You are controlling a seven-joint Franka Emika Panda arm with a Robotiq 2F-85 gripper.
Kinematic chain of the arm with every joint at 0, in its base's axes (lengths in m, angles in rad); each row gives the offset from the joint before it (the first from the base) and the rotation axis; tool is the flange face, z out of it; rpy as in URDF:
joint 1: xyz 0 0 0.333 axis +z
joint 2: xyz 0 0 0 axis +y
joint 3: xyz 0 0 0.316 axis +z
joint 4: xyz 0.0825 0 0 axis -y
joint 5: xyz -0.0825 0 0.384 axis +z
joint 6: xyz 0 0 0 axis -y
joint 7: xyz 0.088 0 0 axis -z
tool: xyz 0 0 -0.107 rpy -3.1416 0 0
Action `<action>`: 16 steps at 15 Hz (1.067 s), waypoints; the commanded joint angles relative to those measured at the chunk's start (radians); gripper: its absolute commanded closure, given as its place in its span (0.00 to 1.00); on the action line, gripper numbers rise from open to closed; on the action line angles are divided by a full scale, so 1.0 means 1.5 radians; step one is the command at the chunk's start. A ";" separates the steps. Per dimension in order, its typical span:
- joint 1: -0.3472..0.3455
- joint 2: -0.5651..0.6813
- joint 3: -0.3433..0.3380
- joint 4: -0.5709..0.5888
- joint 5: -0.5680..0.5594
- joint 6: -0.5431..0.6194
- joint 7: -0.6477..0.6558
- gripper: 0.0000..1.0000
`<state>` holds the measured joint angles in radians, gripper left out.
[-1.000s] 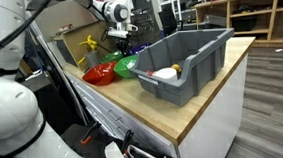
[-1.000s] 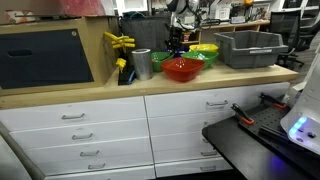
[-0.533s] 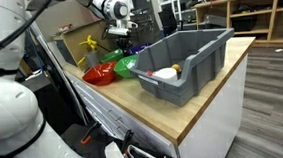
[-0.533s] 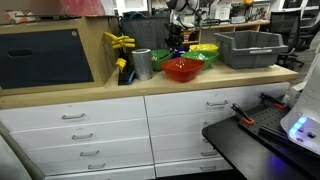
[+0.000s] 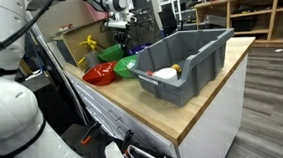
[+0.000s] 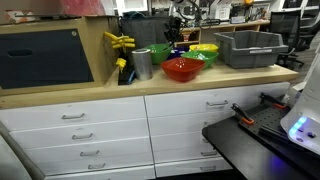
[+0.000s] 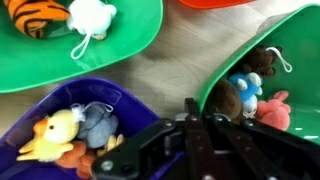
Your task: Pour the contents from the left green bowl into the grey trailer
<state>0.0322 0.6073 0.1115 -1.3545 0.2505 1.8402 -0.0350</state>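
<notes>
My pincer (image 7: 197,108) clamped on rim of bright green round plastic bowl (image 7: 262,70), small stuffed toys (image 7: 250,92) inside. Bowl held above wooden counter (image 6: 100,92), behind red bowl (image 6: 183,69); big grey rectangular plastic trailer (image 6: 250,47) apart, other bowls between

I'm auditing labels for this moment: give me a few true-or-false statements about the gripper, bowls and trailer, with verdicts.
1. The gripper is clamped on the left green bowl's rim. True.
2. That bowl is empty. False: small toys lie in it.
3. The grey trailer stands on the wooden counter. True.
4. The red bowl sits inside the trailer. False: it stands on the counter, outside it.
</notes>
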 commanded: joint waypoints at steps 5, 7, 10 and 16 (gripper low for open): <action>-0.013 -0.025 -0.011 0.119 -0.005 -0.168 0.009 0.99; -0.016 -0.031 -0.020 0.143 -0.013 -0.197 0.008 0.99; -0.021 -0.043 -0.037 0.166 -0.039 -0.221 0.005 0.99; -0.051 -0.093 -0.069 0.156 -0.059 -0.231 0.011 0.99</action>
<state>-0.0266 0.5180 0.0236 -1.1153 0.1694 1.5388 -0.0334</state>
